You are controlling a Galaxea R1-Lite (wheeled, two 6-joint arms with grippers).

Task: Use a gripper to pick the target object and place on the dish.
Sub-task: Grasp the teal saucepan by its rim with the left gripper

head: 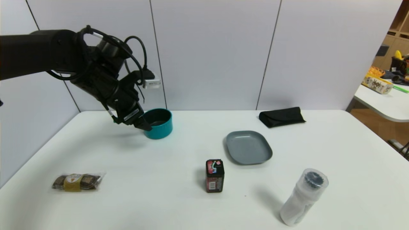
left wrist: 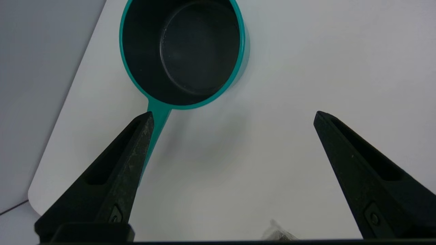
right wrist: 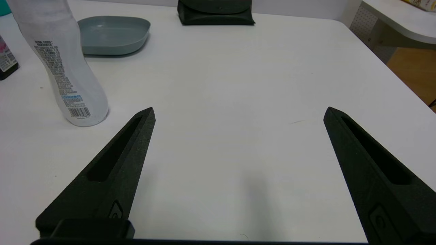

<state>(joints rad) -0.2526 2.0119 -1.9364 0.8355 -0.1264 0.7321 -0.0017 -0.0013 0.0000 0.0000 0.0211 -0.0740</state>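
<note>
Bottle: printed text, barcode, unreadable. Black-and-red box label illegible. No readable text.

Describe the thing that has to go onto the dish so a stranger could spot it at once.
Start at the white table and go to its far left part, where the open left pincer hangs. Right beside it sits the saucepan, small and round with a dark inside. It is the only teal thing there, and its straight handle sets it apart from the grey-blue dish and the black pouch.
</note>
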